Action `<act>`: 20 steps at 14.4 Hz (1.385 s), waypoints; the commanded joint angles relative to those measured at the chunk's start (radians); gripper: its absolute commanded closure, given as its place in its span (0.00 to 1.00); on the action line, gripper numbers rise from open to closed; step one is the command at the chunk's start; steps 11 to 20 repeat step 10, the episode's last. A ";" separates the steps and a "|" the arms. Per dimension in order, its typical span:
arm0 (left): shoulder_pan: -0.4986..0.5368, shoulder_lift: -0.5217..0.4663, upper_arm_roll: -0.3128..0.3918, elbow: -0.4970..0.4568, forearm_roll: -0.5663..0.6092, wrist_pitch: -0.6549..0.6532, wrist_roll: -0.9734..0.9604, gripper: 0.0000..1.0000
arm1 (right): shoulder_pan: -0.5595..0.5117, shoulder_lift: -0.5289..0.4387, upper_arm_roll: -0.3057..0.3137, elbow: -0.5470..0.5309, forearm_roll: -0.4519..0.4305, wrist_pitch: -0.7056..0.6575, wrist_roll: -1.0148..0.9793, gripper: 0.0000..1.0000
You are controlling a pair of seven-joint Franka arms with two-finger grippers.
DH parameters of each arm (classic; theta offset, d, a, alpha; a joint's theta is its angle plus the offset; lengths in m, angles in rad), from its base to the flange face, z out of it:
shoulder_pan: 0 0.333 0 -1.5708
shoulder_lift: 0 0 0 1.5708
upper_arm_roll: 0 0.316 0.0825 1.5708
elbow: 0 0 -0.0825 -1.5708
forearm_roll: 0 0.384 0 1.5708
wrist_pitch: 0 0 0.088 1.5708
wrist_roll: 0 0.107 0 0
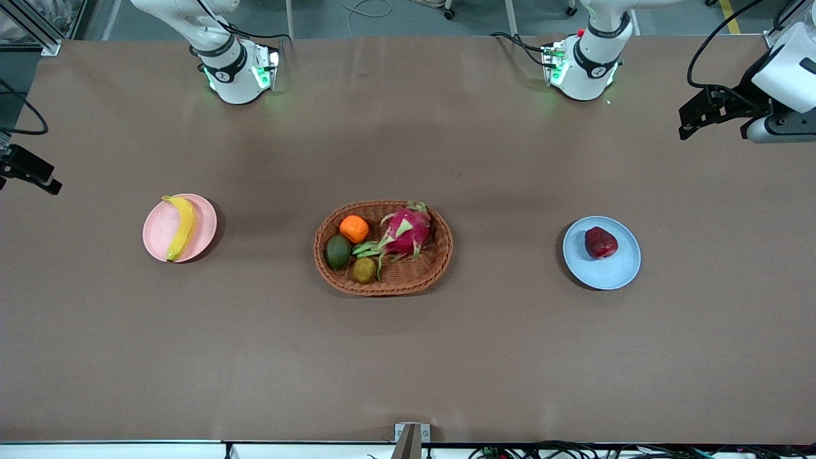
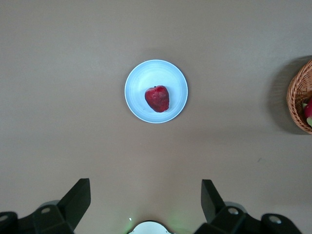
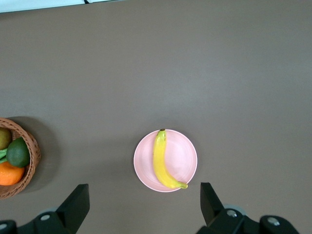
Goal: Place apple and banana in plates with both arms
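Two plates each hold one fruit. Blue plate (image 1: 615, 268), toward the left arm's end: apple (image 1: 600, 243), firm, smooth, likely light; grasp across its widest part. Pink plate (image 1: 159, 233), toward the right arm's end: banana (image 1: 181, 226), soft-skinned; grasp mid-length. Basket (image 1: 382, 285) between them. Left gripper (image 2: 146, 202) and right gripper (image 3: 144, 204) hang high over the table, spread wide, empty.

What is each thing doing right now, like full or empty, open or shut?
Banana: lying on the pink plate.
Apple: sitting on the blue plate.
Basket: holding an orange, a dragon fruit and two more fruits.
Left gripper: open, empty, above the blue plate.
Right gripper: open, empty, above the pink plate.
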 commanded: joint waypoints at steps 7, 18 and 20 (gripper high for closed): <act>-0.001 0.000 0.001 0.011 0.019 -0.002 0.013 0.00 | 0.015 -0.046 -0.010 -0.051 -0.019 0.011 0.000 0.00; -0.001 0.000 0.001 0.011 0.018 -0.002 0.012 0.00 | 0.014 -0.044 -0.010 -0.054 -0.019 0.010 0.000 0.00; -0.001 0.000 0.001 0.011 0.018 -0.002 0.012 0.00 | 0.014 -0.044 -0.010 -0.054 -0.019 0.010 0.000 0.00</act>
